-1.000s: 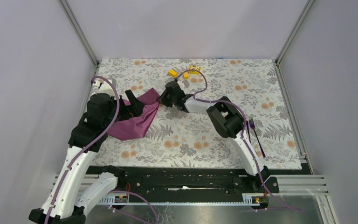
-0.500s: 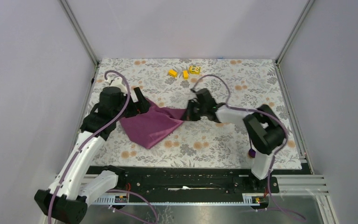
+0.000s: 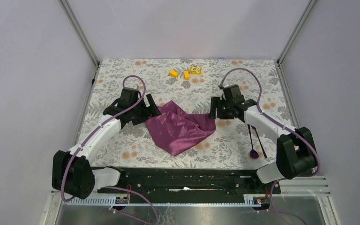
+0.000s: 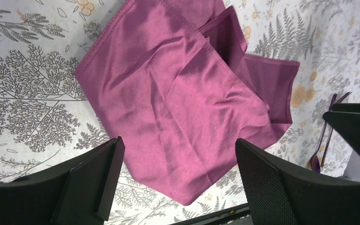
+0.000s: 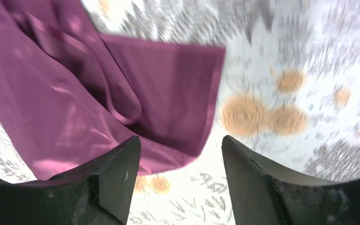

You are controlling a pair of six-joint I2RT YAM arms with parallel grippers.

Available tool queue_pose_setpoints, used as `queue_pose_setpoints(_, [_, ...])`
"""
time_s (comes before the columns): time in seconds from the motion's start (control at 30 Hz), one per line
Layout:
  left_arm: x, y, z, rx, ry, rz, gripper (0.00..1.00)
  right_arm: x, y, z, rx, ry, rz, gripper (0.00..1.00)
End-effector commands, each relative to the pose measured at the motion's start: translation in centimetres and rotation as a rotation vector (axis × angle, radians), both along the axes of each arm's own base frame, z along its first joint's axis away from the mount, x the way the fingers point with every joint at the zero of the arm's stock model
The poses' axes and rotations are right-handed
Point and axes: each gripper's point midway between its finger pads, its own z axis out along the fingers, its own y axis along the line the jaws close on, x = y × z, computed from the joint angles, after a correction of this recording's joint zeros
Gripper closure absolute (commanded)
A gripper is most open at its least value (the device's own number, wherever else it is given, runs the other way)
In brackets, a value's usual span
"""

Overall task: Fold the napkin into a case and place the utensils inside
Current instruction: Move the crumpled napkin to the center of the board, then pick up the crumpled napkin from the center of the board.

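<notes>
The plum napkin (image 3: 180, 127) lies loosely spread and wrinkled on the floral tablecloth, one flap folded over near its right edge. My left gripper (image 3: 151, 110) hovers at its left corner. It stands open, with the cloth (image 4: 183, 89) below and nothing between the fingers (image 4: 101, 173). My right gripper (image 3: 214, 111) is open just off the napkin's right corner (image 5: 168, 89), touching nothing. The utensils lie side by side at the right: the dark purple spoon (image 3: 253, 151) and fork (image 3: 262, 149), partly under the right arm. They also show at the left wrist view's edge (image 4: 322, 143). No case is formed.
Several small yellow blocks (image 3: 186, 73) lie at the back of the tablecloth (image 3: 122, 140). Metal frame posts (image 3: 82, 35) and grey walls close in the sides. The black rail (image 3: 183, 180) with the arm bases runs along the near edge.
The right gripper dragged the napkin's corner to the right, then opened and let it go. The napkin has spread out toward the middle. The left arm reached rightward with its gripper open.
</notes>
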Motion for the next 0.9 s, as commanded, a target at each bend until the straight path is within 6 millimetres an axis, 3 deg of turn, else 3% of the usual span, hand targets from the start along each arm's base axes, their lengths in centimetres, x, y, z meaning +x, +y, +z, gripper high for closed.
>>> queue_pose_setpoints(0.0, [1.5, 0.2, 3.8, -0.032, -0.146, 0.049, 0.06, 3.5, 2.6, 5.1, -0.004, -0.179, 0.124, 0.27])
queue_pose_setpoints(0.03, [1.3, 0.6, 4.1, -0.017, -0.156, 0.061, 0.06, 3.7, 4.1, 5.1, 0.024, -0.176, 0.163, 0.25])
queue_pose_setpoints(0.23, [-0.4, 3.4, 6.1, 0.050, -0.233, 0.141, 0.03, 4.6, 18.1, 8.0, 0.253, -0.239, 0.441, 0.20])
queue_pose_setpoints(0.37, [-1.9, 4.3, 6.9, 0.087, -0.243, 0.126, 0.01, 6.6, 23.2, 7.2, 0.375, -0.206, 0.495, 0.26])
queue_pose_setpoints(0.53, [-3.6, 4.4, 7.3, 0.075, -0.254, 0.099, 0.01, 9.1, 25.3, 2.9, 0.336, -0.133, 0.507, 0.38])
queue_pose_setpoints(0.67, [-4.3, 4.0, 7.2, 0.047, -0.254, 0.084, 0.01, 9.1, 25.5, -0.4, 0.309, -0.055, 0.511, 0.41])
queue_pose_setpoints(0.8, [-4.4, 3.7, 6.6, 0.040, -0.237, 0.066, 0.01, 8.6, 25.3, -1.9, 0.301, -0.022, 0.520, 0.43])
queue_pose_setpoints(0.87, [-4.4, 3.6, 6.4, 0.038, -0.234, 0.062, 0.01, 8.2, 25.3, -2.3, 0.304, -0.005, 0.527, 0.50])
